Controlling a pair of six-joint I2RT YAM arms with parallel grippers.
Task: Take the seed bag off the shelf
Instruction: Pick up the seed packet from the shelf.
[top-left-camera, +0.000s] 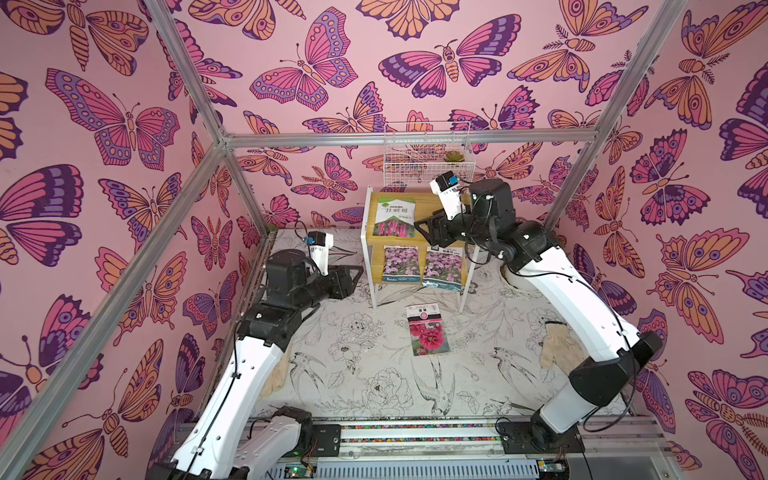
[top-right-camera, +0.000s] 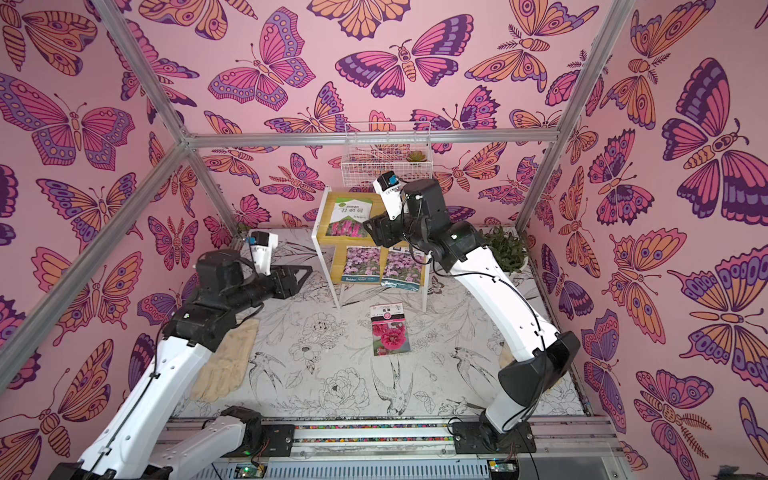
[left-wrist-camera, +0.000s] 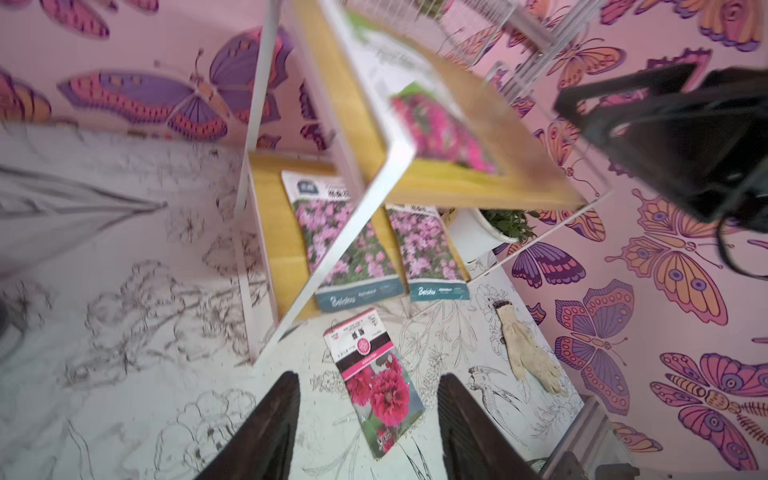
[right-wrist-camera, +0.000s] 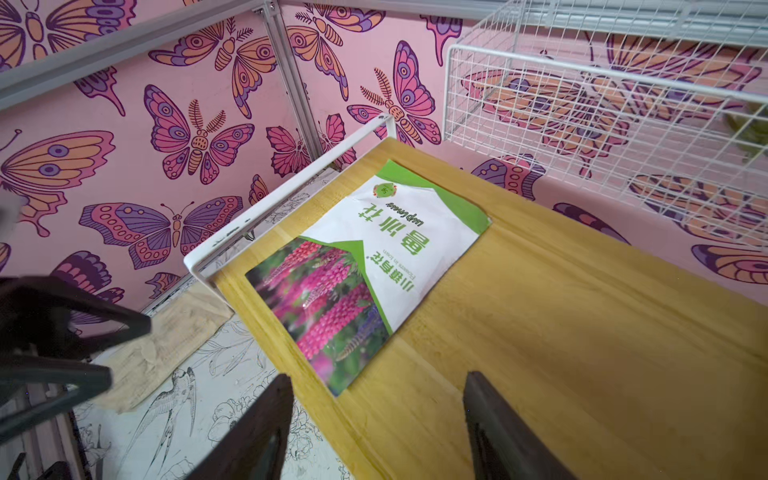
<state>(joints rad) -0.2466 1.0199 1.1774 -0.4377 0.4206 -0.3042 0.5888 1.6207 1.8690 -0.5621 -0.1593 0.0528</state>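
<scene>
I see the green-and-white lupin seed bag (right-wrist-camera: 365, 266) flat on the yellow slat shelf's (top-left-camera: 432, 198) top board, long axis front-to-back. My right hand (right-wrist-camera: 374, 424) is spread above it; my left hand (left-wrist-camera: 368, 419) looks spread, empty.

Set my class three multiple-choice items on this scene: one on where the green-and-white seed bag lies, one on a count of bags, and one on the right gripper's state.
1. The green-and-white seed bag lies: A on the upper board of the shelf; B in the wire basket; C on the table.
2. Seed bags on the shelf's lower board: A one; B two; C three.
3. The right gripper is: A shut on a bag; B open and empty; C shut and empty.

Answers:
1 A, it lies flat on the upper yellow board.
2 B, two purple-flower bags lie there side by side.
3 B, its fingers stand apart and grip nothing.
</scene>
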